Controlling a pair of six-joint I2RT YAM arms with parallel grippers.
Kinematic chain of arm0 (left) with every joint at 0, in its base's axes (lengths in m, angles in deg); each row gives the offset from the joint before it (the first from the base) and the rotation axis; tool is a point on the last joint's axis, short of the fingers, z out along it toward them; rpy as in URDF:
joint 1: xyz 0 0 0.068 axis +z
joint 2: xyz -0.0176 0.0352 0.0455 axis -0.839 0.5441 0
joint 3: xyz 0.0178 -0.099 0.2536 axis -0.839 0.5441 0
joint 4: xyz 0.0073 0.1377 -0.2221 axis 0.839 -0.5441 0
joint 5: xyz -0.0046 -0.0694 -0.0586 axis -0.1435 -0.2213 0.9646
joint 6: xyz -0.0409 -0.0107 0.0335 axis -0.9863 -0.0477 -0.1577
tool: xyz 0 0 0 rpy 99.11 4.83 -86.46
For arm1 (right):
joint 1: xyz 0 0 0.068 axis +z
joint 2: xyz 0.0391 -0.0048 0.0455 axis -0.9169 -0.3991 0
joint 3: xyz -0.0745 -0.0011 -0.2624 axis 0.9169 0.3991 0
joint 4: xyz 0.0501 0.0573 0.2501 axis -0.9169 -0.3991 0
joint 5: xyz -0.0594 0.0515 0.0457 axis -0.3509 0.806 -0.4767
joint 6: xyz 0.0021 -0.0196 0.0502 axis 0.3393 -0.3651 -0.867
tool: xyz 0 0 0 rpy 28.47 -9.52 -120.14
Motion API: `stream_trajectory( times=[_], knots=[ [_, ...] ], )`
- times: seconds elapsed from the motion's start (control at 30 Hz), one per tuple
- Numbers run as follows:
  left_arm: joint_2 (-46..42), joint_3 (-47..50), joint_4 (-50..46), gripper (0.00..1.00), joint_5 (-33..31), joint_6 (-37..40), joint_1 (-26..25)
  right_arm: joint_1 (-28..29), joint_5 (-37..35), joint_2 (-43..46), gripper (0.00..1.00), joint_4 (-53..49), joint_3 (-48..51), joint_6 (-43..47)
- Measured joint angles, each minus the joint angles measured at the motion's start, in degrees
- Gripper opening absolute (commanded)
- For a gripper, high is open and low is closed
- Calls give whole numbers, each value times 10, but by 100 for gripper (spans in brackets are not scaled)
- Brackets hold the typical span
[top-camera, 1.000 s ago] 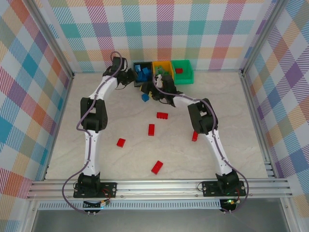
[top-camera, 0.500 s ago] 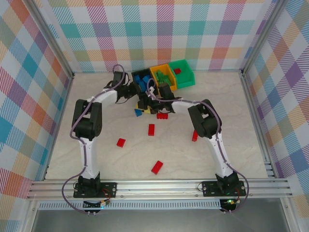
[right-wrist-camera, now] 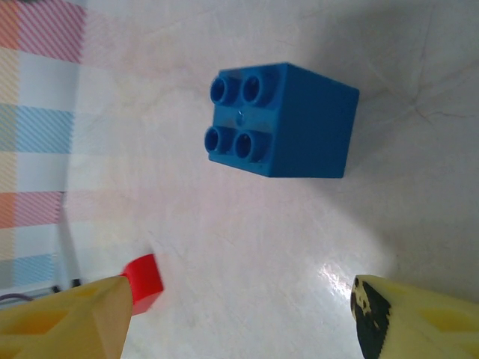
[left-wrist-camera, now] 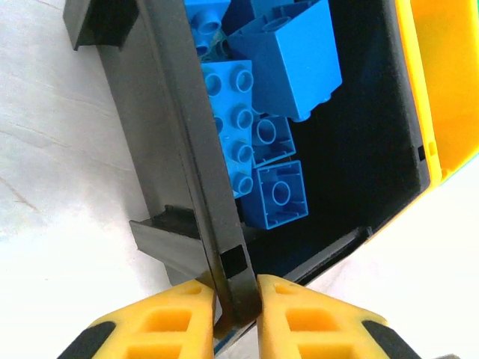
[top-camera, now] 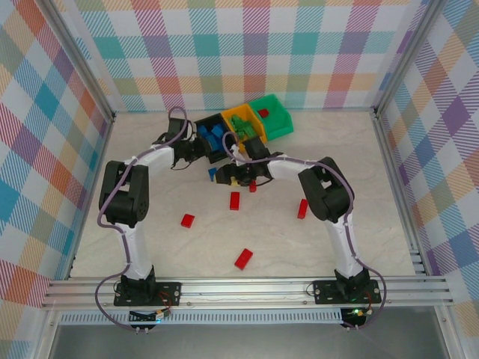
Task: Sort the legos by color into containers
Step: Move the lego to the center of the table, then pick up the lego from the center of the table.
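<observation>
- Currently left gripper (left-wrist-camera: 238, 299) is clamped on the black bin (left-wrist-camera: 179, 149) — yellow fingers pinch its side wall near one corner.
- Inside the black bin: blue bricks (left-wrist-camera: 292, 60), several piled together, studs showing.
- Next to it, touching, the orange-yellow bin (left-wrist-camera: 441, 75), with green bricks (top-camera: 241, 123) in it.
- Then the green bin (top-camera: 281, 121), against the orange-yellow bin, one red brick (top-camera: 263, 112) inside.
- All three bins sit at the back of the table (top-camera: 374, 187), the row turned at an angle.
- Meanwhile right gripper (right-wrist-camera: 243, 299) is spread wide with nothing between the fingers — it hovers over the table just in front of the bins.
- Ahead of those fingers, a blue 2x2 brick (right-wrist-camera: 281, 120) lies on the table, untouched.
- Just beside one right finger, a small red brick (right-wrist-camera: 144, 283).
- Elsewhere, loose red bricks (top-camera: 235, 200) are scattered mid-table and nearer the arm bases, well apart.
</observation>
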Motion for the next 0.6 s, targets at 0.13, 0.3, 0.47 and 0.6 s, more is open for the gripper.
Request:
stream_trajectory(
  times=[0.13,0.3,0.47,0.6],
  knots=[
    [-5,0,-13,25,-9,8,14,28,-77,-1,78,-46,-45,33],
    [-22,1,-22,33,-18,19,23,54,-156,-16,78,-97,-141,72],
    [-42,13,-24,41,-25,24,26,69,-212,-66,78,-148,-240,99],
    [-57,21,-29,44,-33,28,26,73,-253,-84,78,-169,-264,115]
  ],
)
